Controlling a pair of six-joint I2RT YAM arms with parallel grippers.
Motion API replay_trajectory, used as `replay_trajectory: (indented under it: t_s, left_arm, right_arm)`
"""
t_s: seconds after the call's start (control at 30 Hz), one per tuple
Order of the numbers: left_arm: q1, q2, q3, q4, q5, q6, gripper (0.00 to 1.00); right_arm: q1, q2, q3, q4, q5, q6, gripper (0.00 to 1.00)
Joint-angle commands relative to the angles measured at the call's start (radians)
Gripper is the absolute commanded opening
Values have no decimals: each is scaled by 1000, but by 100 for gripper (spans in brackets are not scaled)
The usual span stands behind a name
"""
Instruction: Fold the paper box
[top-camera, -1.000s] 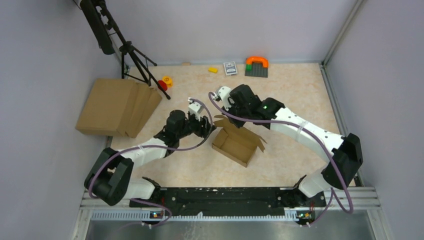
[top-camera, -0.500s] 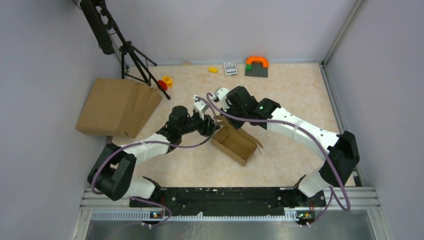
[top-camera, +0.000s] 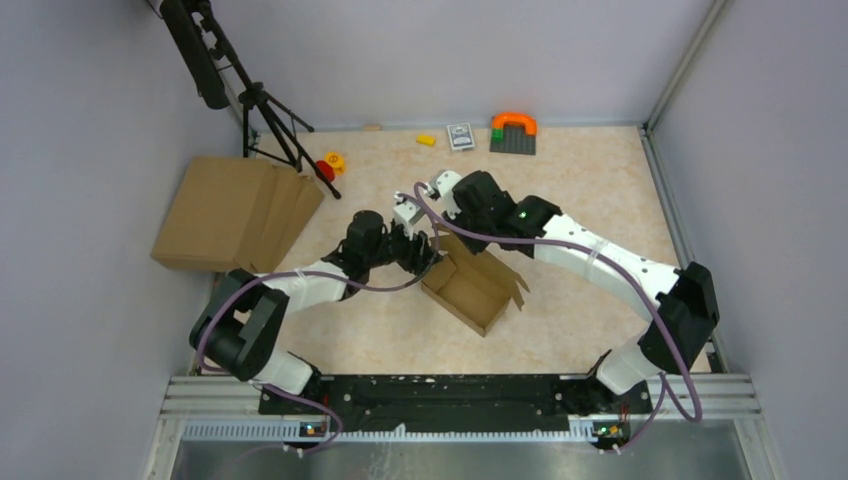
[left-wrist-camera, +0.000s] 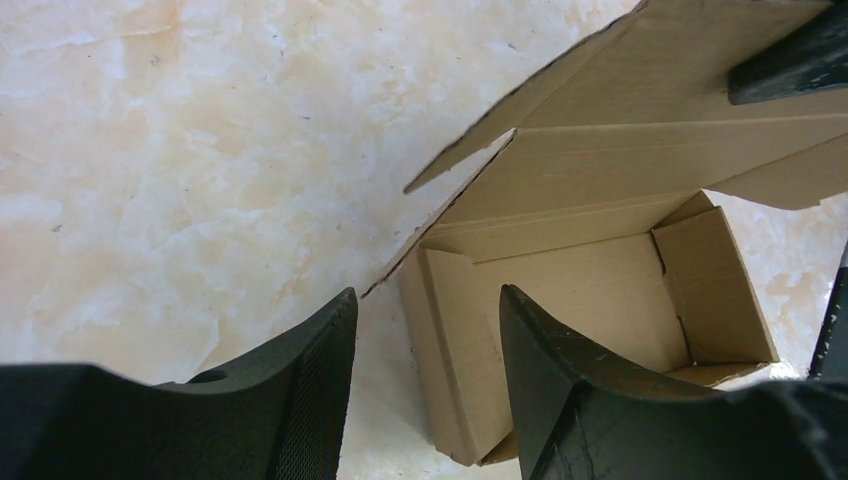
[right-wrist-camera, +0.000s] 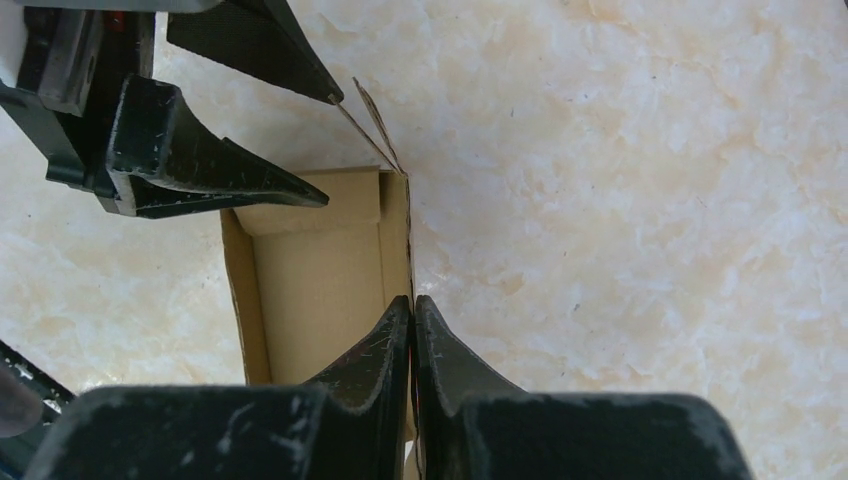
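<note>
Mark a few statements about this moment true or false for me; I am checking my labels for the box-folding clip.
1. The right pincer is shut on a wall of the paper box. True.
2. The left pincer is shut tight. False: it is open, straddling a wall at the box's end, one finger inside and one outside.
3. A yellow block lies inside the paper box. False: the box interior is empty; the block lies near the table's far edge.
4. A pile of flat cardboard lies left of the left arm. True.
</note>
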Motion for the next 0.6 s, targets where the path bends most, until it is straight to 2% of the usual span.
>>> replay_trajectory:
  t_s: [0.0, 0.2, 0.33, 0.47, 0.57]
  left_arm:
    - [-1, 22, 45, 64, 5, 3, 56]
    - [-2, 16, 43, 82, -37, 30, 60]
    - [2, 10, 77, 20, -45, 52, 65]
    - [2, 26, 93, 44, 46, 52, 54]
    - [4, 31, 103, 33, 80, 43, 34]
  right_arm:
    - [15, -22, 41, 9, 27, -5, 4]
    - [15, -29, 35, 19, 16, -13, 4]
    - [15, -27, 39, 16, 14, -16, 3]
    - [12, -28, 40, 16, 14, -18, 3]
    - [11, -32, 37, 21, 7, -13, 2]
